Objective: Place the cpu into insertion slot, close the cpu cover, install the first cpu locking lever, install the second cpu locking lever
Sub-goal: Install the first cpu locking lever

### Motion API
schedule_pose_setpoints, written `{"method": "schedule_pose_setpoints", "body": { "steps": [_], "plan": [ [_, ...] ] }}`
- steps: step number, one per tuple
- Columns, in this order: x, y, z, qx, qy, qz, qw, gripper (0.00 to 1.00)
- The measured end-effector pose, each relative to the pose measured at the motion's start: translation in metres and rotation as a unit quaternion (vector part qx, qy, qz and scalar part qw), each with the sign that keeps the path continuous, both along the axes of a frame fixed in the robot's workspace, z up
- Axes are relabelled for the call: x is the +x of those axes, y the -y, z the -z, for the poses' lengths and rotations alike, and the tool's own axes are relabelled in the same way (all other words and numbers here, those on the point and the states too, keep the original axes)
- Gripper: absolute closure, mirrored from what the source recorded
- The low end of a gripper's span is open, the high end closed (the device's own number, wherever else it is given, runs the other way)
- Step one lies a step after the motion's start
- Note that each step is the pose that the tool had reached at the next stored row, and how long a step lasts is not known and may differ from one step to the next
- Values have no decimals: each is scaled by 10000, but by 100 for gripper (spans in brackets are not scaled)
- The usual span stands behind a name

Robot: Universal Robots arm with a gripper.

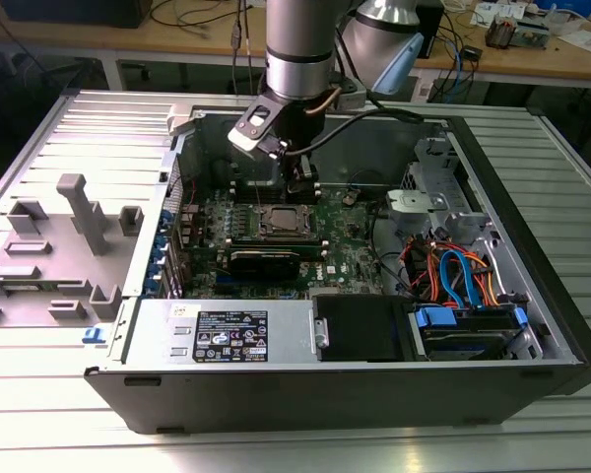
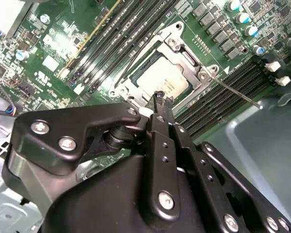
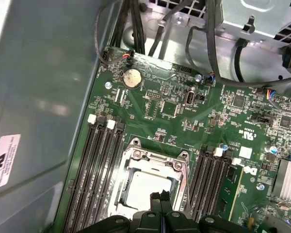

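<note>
- One gripper [image 2: 158, 98] is hovering just above the socket [image 1: 283, 223], its fingers clenched together on nothing.
- The chip [image 2: 160, 80] is lying in the socket, with the metal cover [image 3: 156, 161] lying down around it.

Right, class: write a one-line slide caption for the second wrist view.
Shut gripper close over the cpu, which lies framed by the lowered cpu cover.

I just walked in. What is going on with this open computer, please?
A robot arm reaches into the open computer case. Its gripper, fingers shut and holding nothing, hangs right above the insertion slot. The cpu already lies in the slot, with the cpu cover down over it. One thin locking lever sticks out free, not latched.
</note>
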State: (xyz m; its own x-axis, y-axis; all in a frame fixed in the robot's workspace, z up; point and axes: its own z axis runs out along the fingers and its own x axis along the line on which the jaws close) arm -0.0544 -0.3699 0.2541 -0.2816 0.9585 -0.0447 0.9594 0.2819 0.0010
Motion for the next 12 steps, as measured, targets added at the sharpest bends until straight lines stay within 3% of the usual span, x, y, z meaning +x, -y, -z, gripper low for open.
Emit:
{"method": "schedule_pose_setpoints", "body": {
  "steps": [4,6,12],
  "plan": [
    [0,0,-1,-1,0,-412,9992,89],
    [0,0,-1,-1,0,-691,9976,89],
    [-1,0,-1,-1,0,-1098,9940,89]
  ]
}}
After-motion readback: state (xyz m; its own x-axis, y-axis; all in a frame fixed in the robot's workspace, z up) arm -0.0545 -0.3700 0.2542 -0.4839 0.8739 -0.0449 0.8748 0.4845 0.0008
